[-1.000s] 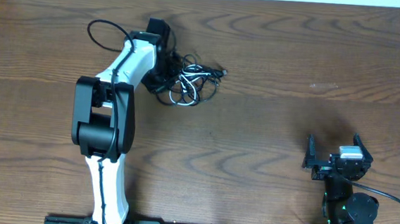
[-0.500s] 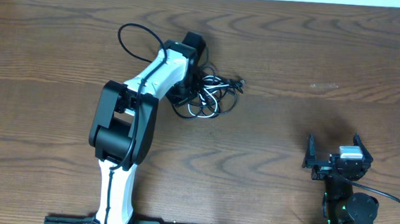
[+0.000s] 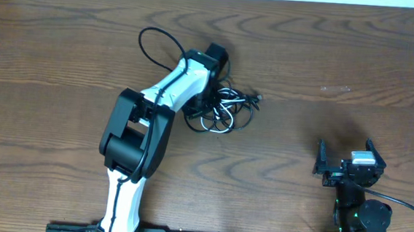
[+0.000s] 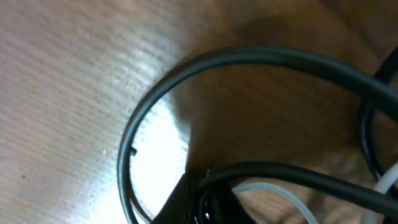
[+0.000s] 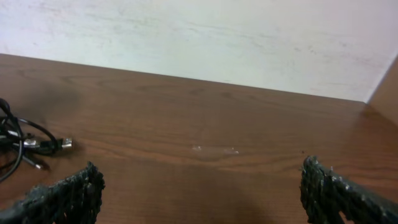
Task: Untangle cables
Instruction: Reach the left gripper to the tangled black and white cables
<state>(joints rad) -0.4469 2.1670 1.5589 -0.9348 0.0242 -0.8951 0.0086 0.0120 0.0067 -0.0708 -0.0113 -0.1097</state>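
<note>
Overhead, left arm (image 3: 136, 137) stretched from the near edge, left of centre, up across the tabletop (image 3: 328, 51) toward the far edge. Elbow bent, white forearm angled right, wrist pitched steeply down onto the cables (image 3: 229, 109). Its own thick lead (image 3: 148, 40) loops out behind the wrist.

Left gripper (image 3: 205, 95) mostly hidden under the wrist. Fingers closed nearly together. Wrist view, very close and blurred: black cord (image 4: 249, 59) arcs across the wood, a second runs into the dark mass at the bottom of that view, white cord (image 4: 388, 180) at the right edge. Appears pinched on a black cord of the tangle.

Cables: one knotted bunch, black loops with one white loop, lying near the centre in the far half of the tabletop, touching the gripper. One plug end sticks out to the right.

Right arm (image 3: 361, 214) folded back at the near right corner, well apart from the tangle. Right gripper (image 3: 346, 159) spread wide, nothing between its fingers (image 5: 59, 196), level and facing the far wall (image 5: 186, 37).

Pale block (image 3: 363, 158) on the right wrist; any marking too small to read.
</note>
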